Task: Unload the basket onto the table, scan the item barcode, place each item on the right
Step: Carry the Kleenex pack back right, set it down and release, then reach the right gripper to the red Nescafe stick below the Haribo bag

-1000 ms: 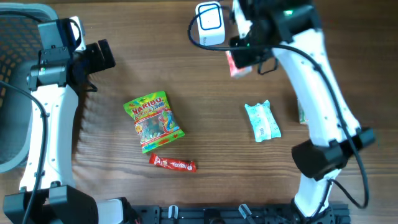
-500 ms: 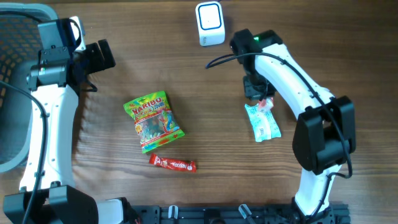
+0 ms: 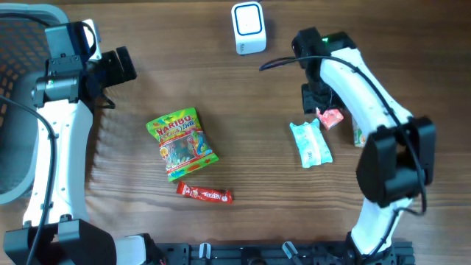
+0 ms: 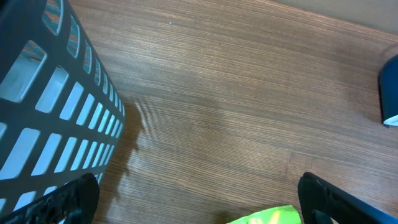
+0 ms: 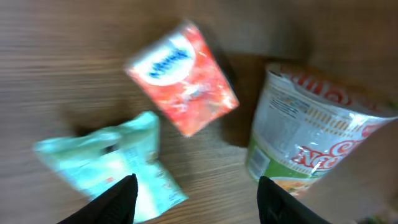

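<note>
Red snack packet [image 5: 183, 78] lies on worktop [image 5: 62, 37] just ahead of right end effector [image 5: 199, 202], which we see spread, gripping nothing; left end effector [image 4: 202, 199] also spread wide, empty.

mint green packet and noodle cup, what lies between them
A small red packet lies between the mint green packet and the noodle cup, clearest in the right wrist view.

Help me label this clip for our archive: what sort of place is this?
Probably a mock shop checkout on a wooden tabletop: a white barcode scanner, packaged snacks such as a Haribo bag and a noodle cup, and a dark plastic basket at the left edge.
</note>
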Controlling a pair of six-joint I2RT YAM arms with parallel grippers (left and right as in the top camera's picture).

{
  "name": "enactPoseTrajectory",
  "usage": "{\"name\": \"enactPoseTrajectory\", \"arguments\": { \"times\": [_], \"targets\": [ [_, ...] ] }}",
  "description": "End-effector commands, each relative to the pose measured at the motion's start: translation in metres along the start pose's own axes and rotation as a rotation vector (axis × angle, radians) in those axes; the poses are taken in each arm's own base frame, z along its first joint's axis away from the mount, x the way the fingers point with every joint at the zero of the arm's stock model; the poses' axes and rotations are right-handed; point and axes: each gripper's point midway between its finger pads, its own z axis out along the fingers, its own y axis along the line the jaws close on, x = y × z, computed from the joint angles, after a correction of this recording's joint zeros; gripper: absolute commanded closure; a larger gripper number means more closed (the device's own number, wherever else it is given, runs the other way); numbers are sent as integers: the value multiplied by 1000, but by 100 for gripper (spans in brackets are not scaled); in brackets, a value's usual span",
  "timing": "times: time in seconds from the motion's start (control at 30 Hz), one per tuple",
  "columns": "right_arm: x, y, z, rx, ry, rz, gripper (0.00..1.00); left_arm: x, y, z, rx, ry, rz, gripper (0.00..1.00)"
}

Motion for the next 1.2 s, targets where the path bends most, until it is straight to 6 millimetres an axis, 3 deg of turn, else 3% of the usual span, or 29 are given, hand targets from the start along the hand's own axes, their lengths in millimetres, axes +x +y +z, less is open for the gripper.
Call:
{"name": "enactPoseTrajectory", "arguments": {
  "times": [0.0,0.1,0.2,0.3,0.37,0.47,0.57,0.6,0.7,0.9,1.07,1.17],
  "targets": [
    [-7,55,-87,-370,-222,-99,40,-5,2,-5,5,-19,9,0],
    [0,103,-131,-626,-294,-177,41,-5,2,-5,5,-19,9,0],
    [8,139,-144,-705,-314,-257,41,-5,2,-5,5,-18,9,0],
    [18,179,-149,-734,-360,-344,39,-5,2,-5,5,-19,9,0],
    [28,207,-152,-756,-395,-414,29,-5,2,-5,5,-18,9,0],
    [45,245,-152,-780,-448,-513,28,-5,2,-5,5,-19,9,0],
    [61,272,-139,-729,-501,-575,28,-5,2,-5,5,-18,9,0],
    [82,284,-122,-640,-512,-661,35,-5,2,-5,5,-19,9,0],
    [115,289,-100,-539,-479,-779,41,-5,2,-5,5,-18,9,0],
    [171,286,-66,-358,-416,-927,43,-5,2,-5,5,-19,9,0],
    [184,269,-29,-284,-344,-948,53,-5,2,-5,5,-18,9,0],
    [184,264,-19,-258,-339,-948,59,-5,2,-5,5,-19,9,0]
  ]
}}
